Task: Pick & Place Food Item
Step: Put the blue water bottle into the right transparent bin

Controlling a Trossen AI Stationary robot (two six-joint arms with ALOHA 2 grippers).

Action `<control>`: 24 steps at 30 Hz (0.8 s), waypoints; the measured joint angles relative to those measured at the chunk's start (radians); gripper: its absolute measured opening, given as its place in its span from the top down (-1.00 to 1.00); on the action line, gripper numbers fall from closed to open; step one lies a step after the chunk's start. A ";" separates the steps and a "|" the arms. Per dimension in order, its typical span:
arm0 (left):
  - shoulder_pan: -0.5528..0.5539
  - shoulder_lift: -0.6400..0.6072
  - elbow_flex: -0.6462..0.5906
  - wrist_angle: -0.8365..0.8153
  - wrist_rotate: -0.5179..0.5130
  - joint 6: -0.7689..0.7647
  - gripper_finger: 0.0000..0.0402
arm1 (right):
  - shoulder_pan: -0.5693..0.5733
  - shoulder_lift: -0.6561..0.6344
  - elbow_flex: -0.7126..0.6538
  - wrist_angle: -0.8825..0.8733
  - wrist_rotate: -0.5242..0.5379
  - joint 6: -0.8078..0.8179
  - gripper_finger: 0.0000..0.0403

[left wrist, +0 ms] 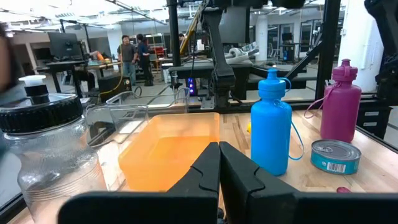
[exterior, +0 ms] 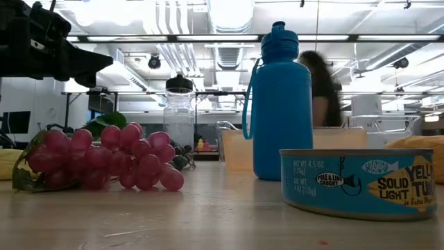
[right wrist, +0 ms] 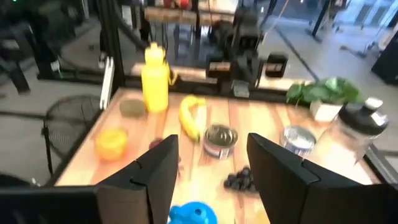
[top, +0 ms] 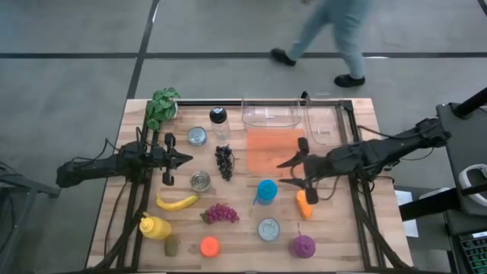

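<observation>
Food items lie spread over the wooden table [top: 358,236]: dark grapes [top: 224,161], a banana [top: 176,202], red grapes [top: 220,214], an orange [top: 209,246], a kiwi [top: 171,246] and an orange vegetable [top: 304,204]. My right gripper [top: 293,171] hangs open above the table, between the orange tray [top: 272,151] and the blue bottle [top: 266,191], with nothing between its fingers [right wrist: 155,168]. In its wrist view the dark grapes [right wrist: 239,179] and the banana [right wrist: 189,115] lie ahead. My left gripper [top: 183,160] waits shut at the table's left, pointing level toward the tray [left wrist: 168,149].
Also on the table: a yellow squeeze bottle [top: 154,227], a purple bottle [top: 302,246], a tuna can [top: 268,229], two tins [top: 200,181] [top: 197,136], a clear jar [top: 219,122], a plant [top: 162,106] and clear containers [top: 270,112]. A person [top: 335,38] walks beyond the far edge.
</observation>
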 joint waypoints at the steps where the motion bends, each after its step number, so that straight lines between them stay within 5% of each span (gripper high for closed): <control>1: 0.000 0.000 0.000 0.000 0.000 0.000 0.97 | 0.000 0.016 0.000 -0.003 0.000 0.001 0.03; 13: 0.000 0.000 0.000 0.000 0.000 0.000 0.97 | -0.007 0.221 -0.001 0.010 0.000 0.090 0.02; 24: 0.000 0.000 0.000 0.000 0.000 0.000 0.97 | -0.032 0.273 -0.002 0.002 -0.024 0.106 0.07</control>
